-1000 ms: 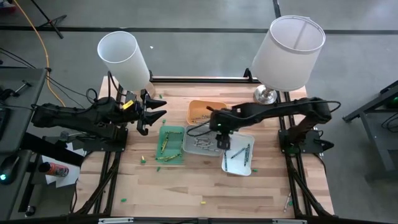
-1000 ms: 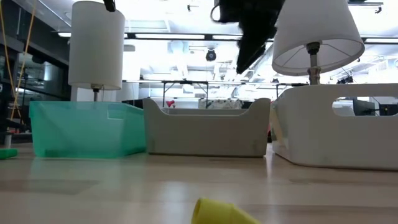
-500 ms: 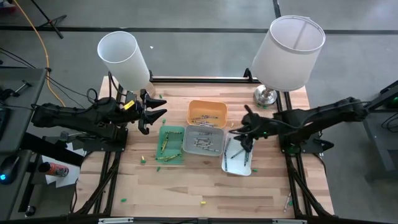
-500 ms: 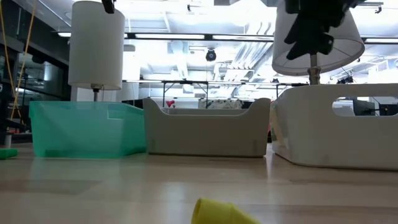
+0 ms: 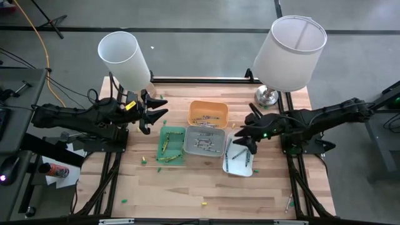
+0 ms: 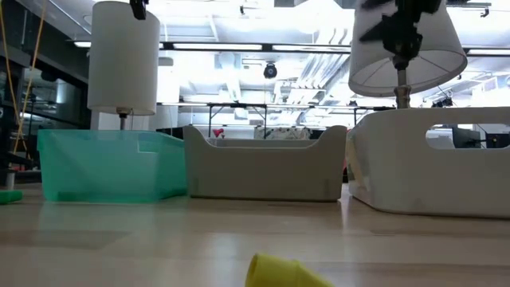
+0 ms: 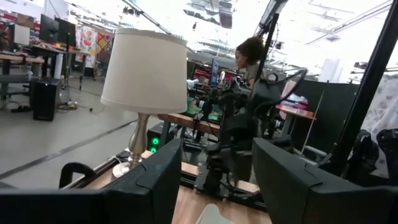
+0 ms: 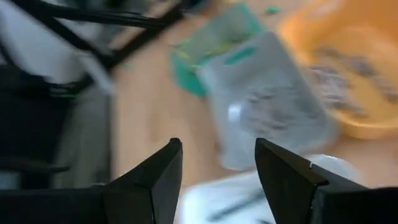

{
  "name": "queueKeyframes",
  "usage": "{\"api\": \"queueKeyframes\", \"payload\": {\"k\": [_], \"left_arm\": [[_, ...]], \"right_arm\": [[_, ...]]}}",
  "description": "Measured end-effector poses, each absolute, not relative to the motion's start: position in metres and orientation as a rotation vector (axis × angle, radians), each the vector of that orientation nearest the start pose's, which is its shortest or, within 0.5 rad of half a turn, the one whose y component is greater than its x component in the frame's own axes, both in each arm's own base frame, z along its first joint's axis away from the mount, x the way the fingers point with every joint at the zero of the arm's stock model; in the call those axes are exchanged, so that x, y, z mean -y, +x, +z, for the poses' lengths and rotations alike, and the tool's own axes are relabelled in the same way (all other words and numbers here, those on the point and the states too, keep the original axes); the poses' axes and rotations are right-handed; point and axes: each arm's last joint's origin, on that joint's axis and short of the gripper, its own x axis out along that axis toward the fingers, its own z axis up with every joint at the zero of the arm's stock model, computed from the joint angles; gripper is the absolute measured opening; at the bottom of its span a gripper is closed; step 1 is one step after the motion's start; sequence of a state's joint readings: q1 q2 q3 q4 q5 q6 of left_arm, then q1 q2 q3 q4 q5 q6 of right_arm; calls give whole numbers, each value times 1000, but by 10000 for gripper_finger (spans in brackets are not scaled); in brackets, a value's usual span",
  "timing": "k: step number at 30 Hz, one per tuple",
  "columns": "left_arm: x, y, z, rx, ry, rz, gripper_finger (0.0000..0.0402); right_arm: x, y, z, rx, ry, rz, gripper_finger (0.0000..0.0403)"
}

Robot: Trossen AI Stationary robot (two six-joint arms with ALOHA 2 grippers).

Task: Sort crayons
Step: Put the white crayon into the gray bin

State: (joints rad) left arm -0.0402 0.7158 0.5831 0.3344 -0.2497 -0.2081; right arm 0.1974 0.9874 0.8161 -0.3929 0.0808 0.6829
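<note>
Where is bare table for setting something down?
The near strip of the table, below the green tray and white tray, holds only a few stray crayons. The middle is crowded with four trays.

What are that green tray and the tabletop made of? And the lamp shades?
The green tray looks like translucent plastic: light passes through its smooth, glossy walls. The tabletop seems to be wood, pale butcher-block strips with visible grain and a matte finish. The lamp shades look like white fabric or paper over a frame; which one cannot be told.
</note>
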Motion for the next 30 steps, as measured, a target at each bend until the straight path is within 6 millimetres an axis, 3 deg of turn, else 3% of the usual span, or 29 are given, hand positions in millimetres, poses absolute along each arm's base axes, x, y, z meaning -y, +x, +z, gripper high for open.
{"api": "queueKeyframes", "payload": {"k": [3, 7, 15, 19, 22, 26, 30], "left_arm": [[0, 166, 322, 214, -234, 188, 184], [0, 166, 321, 201, -233, 190, 184], [0, 167, 316, 149, -251, 194, 184], [0, 167, 314, 132, -248, 195, 184], [0, 167, 314, 131, -248, 195, 184], [0, 167, 314, 131, -248, 196, 184], [0, 167, 314, 130, -248, 196, 184]], "right_arm": [[-44, 209, 295, -562, 703, 51, 194], [-68, 212, 289, -705, 860, 227, 176], [-159, 195, 254, -1178, 987, 418, 74], [-202, 173, 230, -1447, 998, 417, 12], [-225, 158, 209, -1659, 979, 375, 12], [-243, 148, 180, -1894, 946, 285, 14], [-247, 146, 150, -2064, 883, 171, 3]]}}
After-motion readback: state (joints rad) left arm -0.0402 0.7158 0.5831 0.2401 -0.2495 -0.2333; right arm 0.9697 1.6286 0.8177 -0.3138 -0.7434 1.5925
